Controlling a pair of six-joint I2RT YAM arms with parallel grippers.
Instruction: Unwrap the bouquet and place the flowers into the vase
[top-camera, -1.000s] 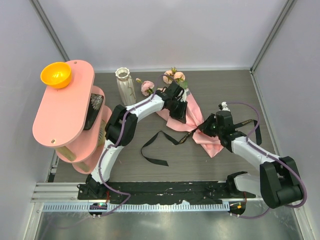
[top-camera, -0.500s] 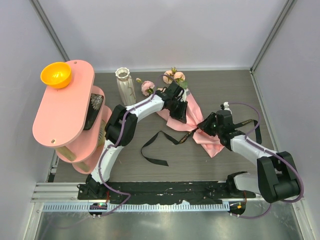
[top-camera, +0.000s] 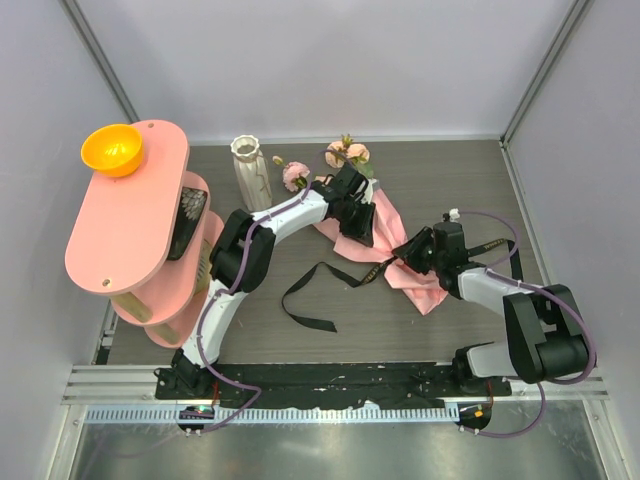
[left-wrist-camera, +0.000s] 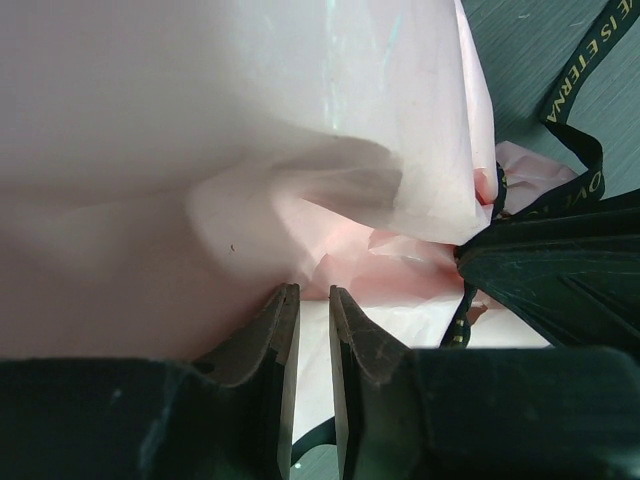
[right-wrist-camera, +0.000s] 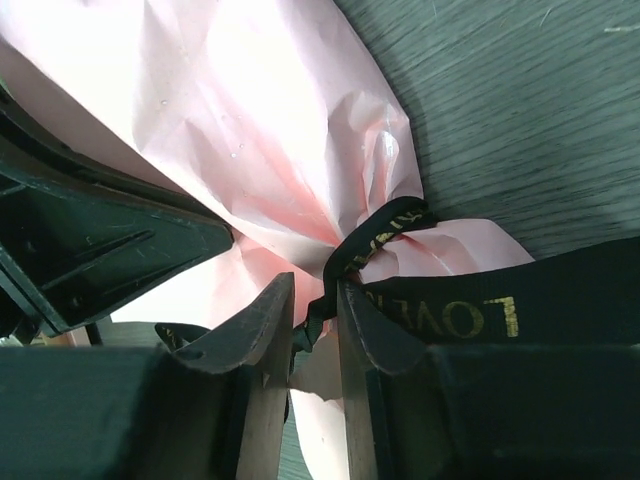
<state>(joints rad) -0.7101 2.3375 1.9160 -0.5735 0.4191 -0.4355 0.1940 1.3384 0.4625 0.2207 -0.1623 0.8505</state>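
The bouquet lies on the table with its pink roses (top-camera: 348, 152) at the back and its salmon paper (top-camera: 388, 215) pointing to the front right. A black ribbon (top-camera: 318, 272) is knotted round the paper's neck (right-wrist-camera: 385, 225) and trails loose over the table. My left gripper (top-camera: 356, 225) (left-wrist-camera: 312, 290) rests its tips on the paper (left-wrist-camera: 250, 150), jaws a narrow gap apart. My right gripper (top-camera: 405, 251) (right-wrist-camera: 315, 283) sits at the knot, slightly open, with a ribbon strand running loosely between its fingers. The white ribbed vase (top-camera: 250, 172) stands upright at the back left.
A pink three-tier shelf (top-camera: 130, 215) fills the left side, with an orange bowl (top-camera: 111, 149) on top and a dark object (top-camera: 190, 215) on its middle tier. Grey walls close in the back and both sides.
My right gripper's jaws have widened around the ribbon strand and its arm has shifted slightly. The left gripper and the bouquet have stayed where they were.
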